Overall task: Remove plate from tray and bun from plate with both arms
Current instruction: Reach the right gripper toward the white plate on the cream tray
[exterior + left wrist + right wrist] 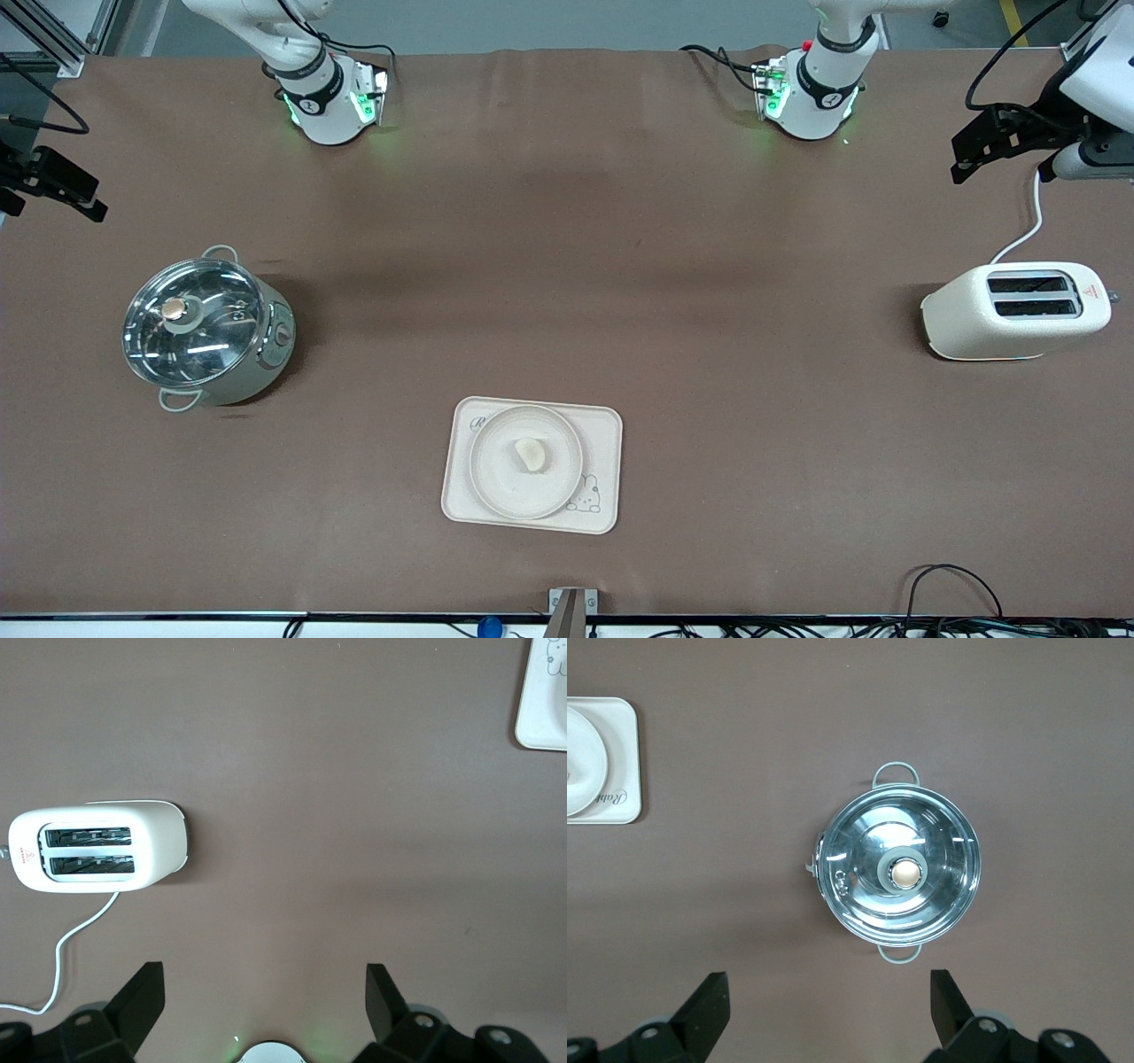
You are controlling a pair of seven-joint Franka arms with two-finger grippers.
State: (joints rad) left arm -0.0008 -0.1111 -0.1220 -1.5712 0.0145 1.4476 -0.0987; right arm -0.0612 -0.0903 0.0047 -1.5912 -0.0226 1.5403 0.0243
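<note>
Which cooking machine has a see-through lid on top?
The pot, toward the right arm's end, has a glass lid. The toaster has two open slots instead.

The small pale half-round bun [532,455] lies on the round cream plate [496,483], which sits on the rectangular cream tray [602,443] on the brown table [567,266]. The lidded steel pot [205,326] stands toward the right arm's end, the white two-slot toaster [1014,310] toward the left arm's; both are farther from the front camera than the tray.

you get bright, even light from above. the pot lid [193,321] shines with white glare. soft shadows sit beside the pot and toaster [1015,311]. everything looks sharp.
</note>
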